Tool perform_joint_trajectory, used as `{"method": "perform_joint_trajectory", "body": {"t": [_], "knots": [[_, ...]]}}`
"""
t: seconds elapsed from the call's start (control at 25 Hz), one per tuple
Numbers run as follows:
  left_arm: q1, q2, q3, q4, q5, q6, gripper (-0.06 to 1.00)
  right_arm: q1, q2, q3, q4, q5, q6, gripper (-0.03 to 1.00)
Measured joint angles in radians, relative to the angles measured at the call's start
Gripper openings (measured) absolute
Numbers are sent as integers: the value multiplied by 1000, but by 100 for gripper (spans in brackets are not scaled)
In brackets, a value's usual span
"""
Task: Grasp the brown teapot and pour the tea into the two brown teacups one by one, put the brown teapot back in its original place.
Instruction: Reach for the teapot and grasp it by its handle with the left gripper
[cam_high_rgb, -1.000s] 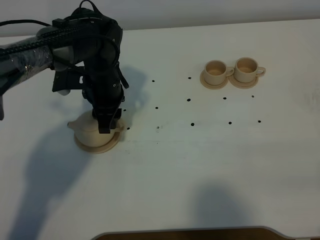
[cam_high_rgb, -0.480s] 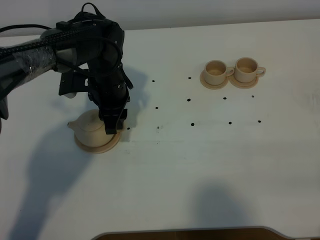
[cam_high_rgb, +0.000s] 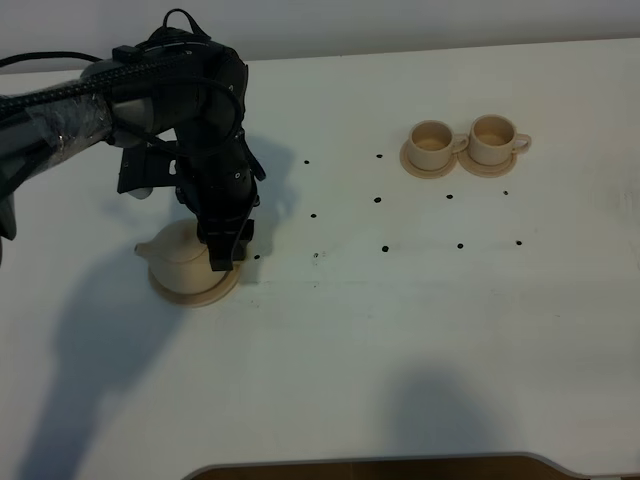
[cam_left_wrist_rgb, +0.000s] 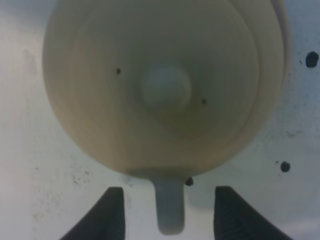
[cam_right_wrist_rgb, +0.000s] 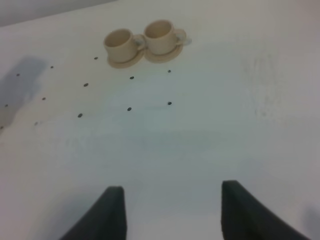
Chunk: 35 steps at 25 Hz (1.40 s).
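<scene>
Hovering over the far left of the table (cam_high_rgb: 400, 330), your left tool (cam_high_rgb: 224, 256) hangs above the brown teapot (cam_high_rgb: 182, 255), its fingers spread apart and closed on nothing. The left wrist view shows the two black tips on either side of the loop handle (cam_left_wrist_rgb: 169, 210), clear of it. The teapot stands upright on its wide saucer (cam_high_rgb: 190, 293), lid on, spout (cam_high_rgb: 143, 250) pointing left. By that, you have nothing in hand yet: the grasp, both pours and the return look to be ahead of you.

To the right, near the far edge, the two teacups (cam_high_rgb: 432, 143) (cam_high_rgb: 492, 138) sit side by side on small saucers (cam_high_rgb: 427, 166) whose rims touch, well apart from the teapot. Their insides look pale; whether any tea is in them is too small to tell.

Your right tool (cam_right_wrist_rgb: 172, 210) appears only in its own wrist view, fingers apart over bare table, holding nothing. From above, the left arm (cam_high_rgb: 195, 130) hides the teapot's handle and part of the lid, and the wrist picture is soft and cuts off the spout.
</scene>
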Motion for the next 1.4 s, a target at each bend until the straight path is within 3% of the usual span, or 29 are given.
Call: {"method": "perform_joint_trajectory", "body": {"t": [0.68,1.04,1.4], "knots": [[6,17,0,12,-24,0,43,0,0,0,0,0,0,45],[6,17,0,8,-27,0,32,0,0,0,-1,0,0,45],[13,17,0,-2,-29,0,15,0,0,0,-1,0,0,45]]}}
